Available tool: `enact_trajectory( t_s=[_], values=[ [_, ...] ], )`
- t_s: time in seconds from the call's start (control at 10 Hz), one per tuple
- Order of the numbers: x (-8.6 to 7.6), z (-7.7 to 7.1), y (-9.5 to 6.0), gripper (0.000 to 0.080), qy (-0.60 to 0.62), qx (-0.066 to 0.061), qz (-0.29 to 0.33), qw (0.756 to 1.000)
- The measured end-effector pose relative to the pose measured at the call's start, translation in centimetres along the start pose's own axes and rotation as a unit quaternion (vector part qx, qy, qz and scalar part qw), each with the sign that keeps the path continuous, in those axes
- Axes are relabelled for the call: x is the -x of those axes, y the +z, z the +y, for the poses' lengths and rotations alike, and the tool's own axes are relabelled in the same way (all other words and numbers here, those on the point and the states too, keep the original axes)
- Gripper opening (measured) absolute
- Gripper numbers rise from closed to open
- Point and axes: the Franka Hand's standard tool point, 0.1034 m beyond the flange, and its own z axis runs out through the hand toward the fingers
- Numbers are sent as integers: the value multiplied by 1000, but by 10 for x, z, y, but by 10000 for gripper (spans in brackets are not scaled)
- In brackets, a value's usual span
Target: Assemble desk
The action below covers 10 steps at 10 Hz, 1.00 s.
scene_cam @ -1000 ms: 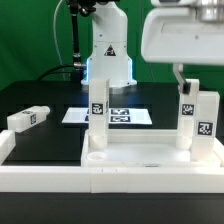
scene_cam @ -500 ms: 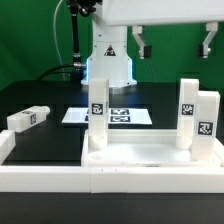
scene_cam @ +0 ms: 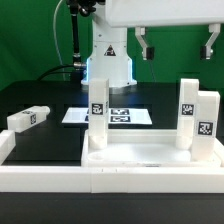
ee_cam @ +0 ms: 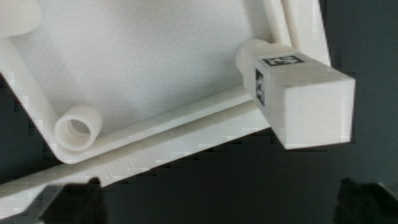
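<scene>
Claw (scene_cam: 177, 44) shifted up and sideways, apart, empty, well above tabletop (scene_cam: 140, 153) rim.

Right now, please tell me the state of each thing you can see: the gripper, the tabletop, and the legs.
gripper: open, empty, raised above the tabletop.
tabletop: lying flat, three legs standing on it.
loose leg: lying on its side, apart from the tabletop.
marker board: flat on the table.

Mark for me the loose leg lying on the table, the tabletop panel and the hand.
Loose leg (scene_cam: 29, 119), exterior view: middle of its long side.
Tabletop panel (scene_cam: 145, 150), exterior view: bare inner face between the upright legs.
Hand (scene_cam: 177, 43), exterior view: gap midway between the two fingertips, open and empty.
</scene>
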Motion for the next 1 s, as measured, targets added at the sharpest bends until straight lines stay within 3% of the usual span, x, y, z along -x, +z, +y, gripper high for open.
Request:
enact_trajectory(
  t_s=[0.2, 0.3, 0.7, 0.8, 1.0],
  values=[
    [-5, 50, -9, 648, -37, 2, 1, 999],
    [-10, 65, -11, 648, -34, 3, 4, 999],
    [-10, 70, -8, 648, -39, 2, -1, 999],
    [-11, 89, -4, 648, -32, -3, -11, 999],
    [-5, 142, 12, 648, -19, 8, -18, 1000]
  ],
)
